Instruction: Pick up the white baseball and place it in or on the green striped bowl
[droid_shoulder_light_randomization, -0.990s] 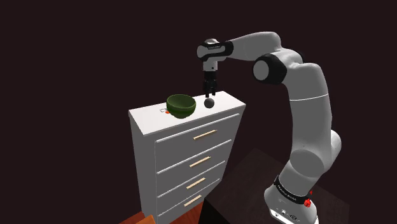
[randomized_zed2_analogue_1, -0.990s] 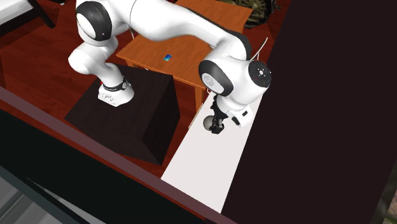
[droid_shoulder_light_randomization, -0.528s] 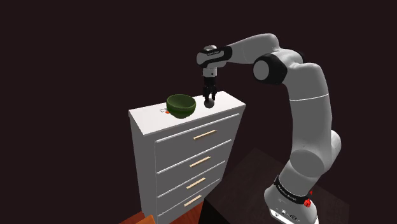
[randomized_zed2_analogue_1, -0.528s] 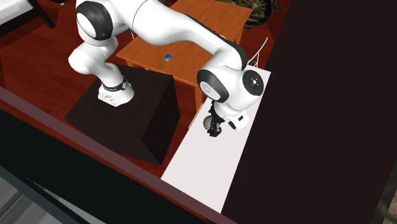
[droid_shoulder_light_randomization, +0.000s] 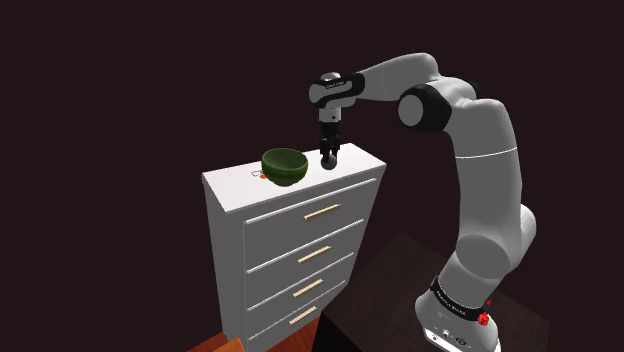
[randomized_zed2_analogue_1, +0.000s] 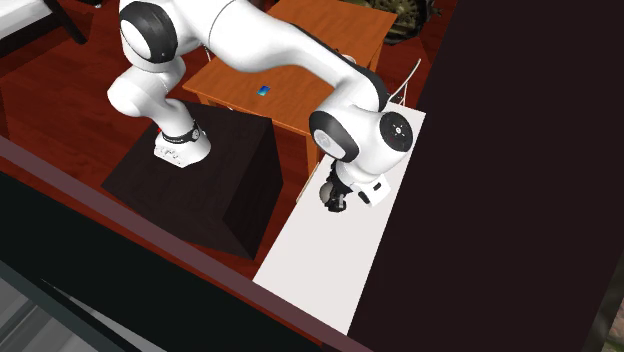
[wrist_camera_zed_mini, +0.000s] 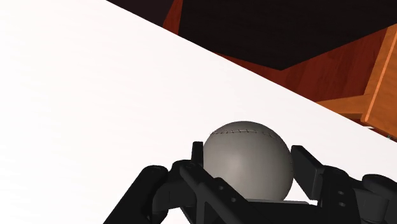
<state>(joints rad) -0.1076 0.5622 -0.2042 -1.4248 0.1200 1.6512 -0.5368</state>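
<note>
The black pincer (droid_shoulder_light_randomization: 328, 158) seems clamped on the grey stitched baseball (wrist_camera_zed_mini: 248, 162) atop the white dresser (droid_shoulder_light_randomization: 235, 181); a straight lift should clear the rim of the dark green bowl (droid_shoulder_light_randomization: 284, 166) at the shoulder view's left.

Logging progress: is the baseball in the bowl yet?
Out: the baseball sits on the dresser top beside the bowl, clasped by the gripper.

Green bowl (droid_shoulder_light_randomization: 285, 166) stands just beside grey ball (wrist_camera_zed_mini: 248, 159), shoulder view's left; bare dresser top (droid_shoulder_light_randomization: 232, 188) between; open air above bowl rim.
</note>
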